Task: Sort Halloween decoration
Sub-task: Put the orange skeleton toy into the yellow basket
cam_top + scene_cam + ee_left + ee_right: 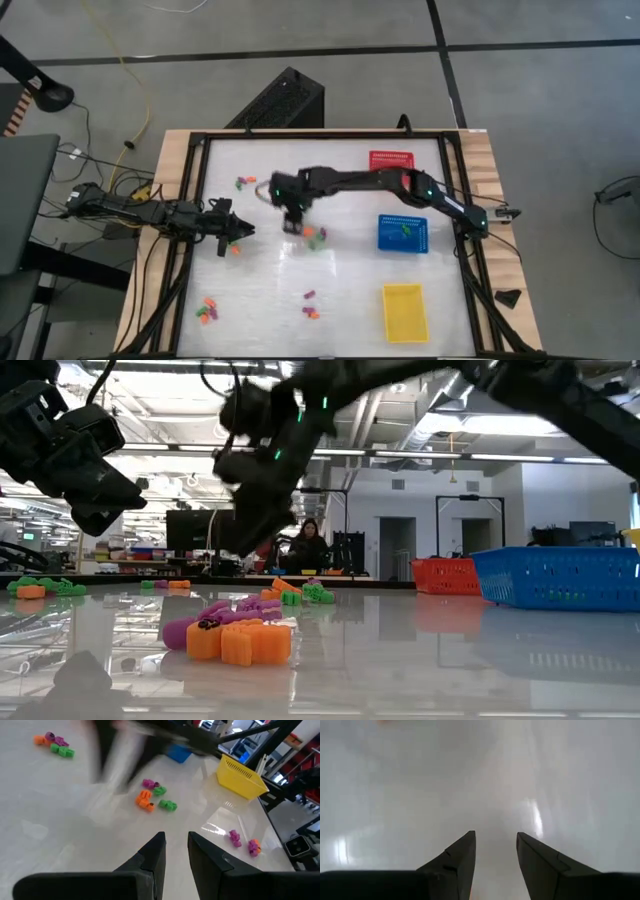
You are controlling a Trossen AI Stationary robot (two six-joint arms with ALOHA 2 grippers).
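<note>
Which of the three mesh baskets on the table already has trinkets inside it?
The blue mesh basket, the middle one of the three: small green pieces lie in it. The red mesh basket and the yellow mesh basket look empty.

My right gripper (291, 226) hangs open over bare table (350, 300) mid-surface, trinkets (314, 236) just beside it. Baskets (402, 233) crowd the right edge; scattered trinket clusters dot the left half and middle

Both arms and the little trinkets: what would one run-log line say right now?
left gripper: open, empty, table's left | right gripper: open, empty, mid-table beside trinkets | blue basket: holds green pieces
</note>
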